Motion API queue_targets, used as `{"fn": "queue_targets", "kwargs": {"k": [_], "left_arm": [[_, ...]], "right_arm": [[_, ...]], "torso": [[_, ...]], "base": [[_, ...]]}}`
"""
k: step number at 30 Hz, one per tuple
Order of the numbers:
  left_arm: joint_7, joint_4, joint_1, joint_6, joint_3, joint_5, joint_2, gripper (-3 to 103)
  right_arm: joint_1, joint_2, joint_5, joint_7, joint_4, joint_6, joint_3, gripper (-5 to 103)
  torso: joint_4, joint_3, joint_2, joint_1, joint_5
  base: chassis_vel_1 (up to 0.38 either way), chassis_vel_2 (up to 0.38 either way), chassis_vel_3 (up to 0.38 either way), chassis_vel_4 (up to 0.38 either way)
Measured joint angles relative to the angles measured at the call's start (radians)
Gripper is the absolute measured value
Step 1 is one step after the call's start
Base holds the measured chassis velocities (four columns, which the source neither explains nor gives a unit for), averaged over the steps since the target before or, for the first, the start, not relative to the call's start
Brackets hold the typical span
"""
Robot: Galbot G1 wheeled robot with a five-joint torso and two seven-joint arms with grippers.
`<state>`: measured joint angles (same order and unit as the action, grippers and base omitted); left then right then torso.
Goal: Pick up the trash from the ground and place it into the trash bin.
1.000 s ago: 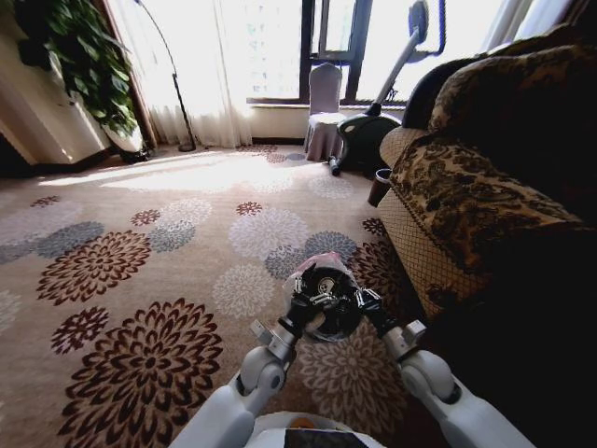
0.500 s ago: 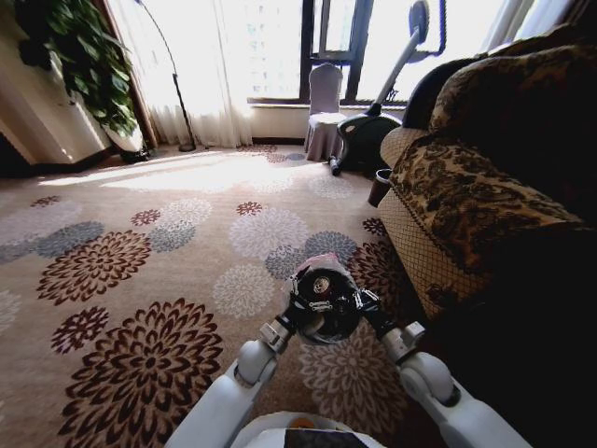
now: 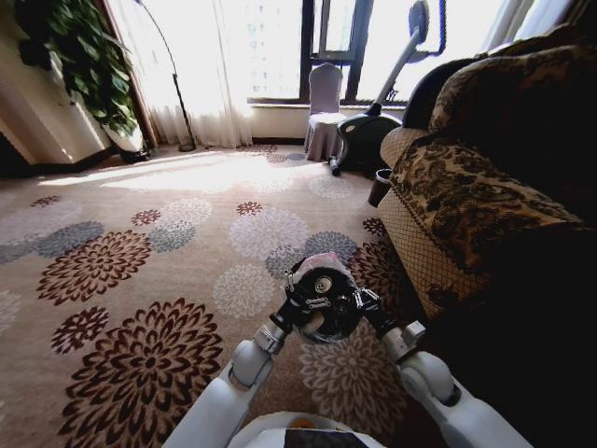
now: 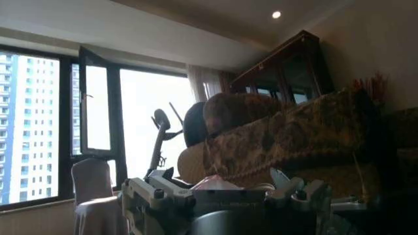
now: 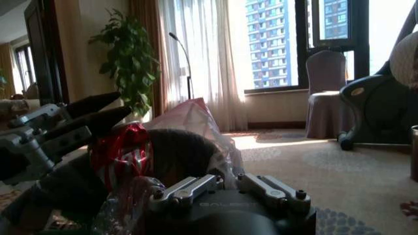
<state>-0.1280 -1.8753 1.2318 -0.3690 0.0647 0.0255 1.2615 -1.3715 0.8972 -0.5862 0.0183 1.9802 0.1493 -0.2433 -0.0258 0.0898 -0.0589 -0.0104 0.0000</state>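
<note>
The trash bin [image 3: 326, 319], a small round black bucket with a whitish-pink liner [image 3: 322, 262], hangs low over the flowered carpet between my two grippers. My left gripper [image 3: 300, 297] is at its left rim, open, with nothing seen in it. The right gripper [image 3: 366, 301] is against the right rim. In the right wrist view the bin [image 5: 179, 152] and its liner [image 5: 193, 115] stand close ahead. A red-and-white plastic wad [image 5: 124, 147] sits at the rim, just below the left gripper's dark fingers [image 5: 98, 110]. The left wrist view has a bit of pink liner [image 4: 216, 183].
A patterned sofa [image 3: 466, 187] runs along the right, close to the bin. A small dark pot [image 3: 380, 187] stands at its far end. Farther back are an exercise bike [image 3: 368, 131], a covered chair [image 3: 325, 112], a floor lamp [image 3: 177, 93] and a plant [image 3: 89, 65]. Open carpet [image 3: 140, 280] lies to the left.
My left gripper has turned and shifted a little along the bin's left rim. The right gripper and the bin have stayed put.
</note>
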Motion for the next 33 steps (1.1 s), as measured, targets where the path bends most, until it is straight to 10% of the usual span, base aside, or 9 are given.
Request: {"fn": "queue_targets", "kwargs": {"k": [17,27,33], "left_arm": [[0.165,-0.083,0.064,0.225,-0.023,-0.035,0.004,100],[0.193,-0.263,0.179,0.188,0.014,0.160,-0.007,100],[0.387,-0.316,0.334,0.158,0.145,0.151,0.072,100]], "right_arm": [[0.006,-0.002,0.011,0.000,-0.014,0.016,-0.012,0],[0.037,0.009,0.020,0.000,-0.030,0.014,-0.022,0],[0.028,0.026,0.019,0.000,-0.004,-0.012,-0.070,0]], "torso": [[0.0001,0.000,0.000,0.000,-0.0001],[-0.0001,0.000,0.000,0.000,0.0001],[-0.0001,0.000,0.000,0.000,-0.0003]], "base": [[0.000,0.000,0.000,0.000],[0.000,0.000,0.000,0.000],[0.000,0.000,0.000,0.000]]}}
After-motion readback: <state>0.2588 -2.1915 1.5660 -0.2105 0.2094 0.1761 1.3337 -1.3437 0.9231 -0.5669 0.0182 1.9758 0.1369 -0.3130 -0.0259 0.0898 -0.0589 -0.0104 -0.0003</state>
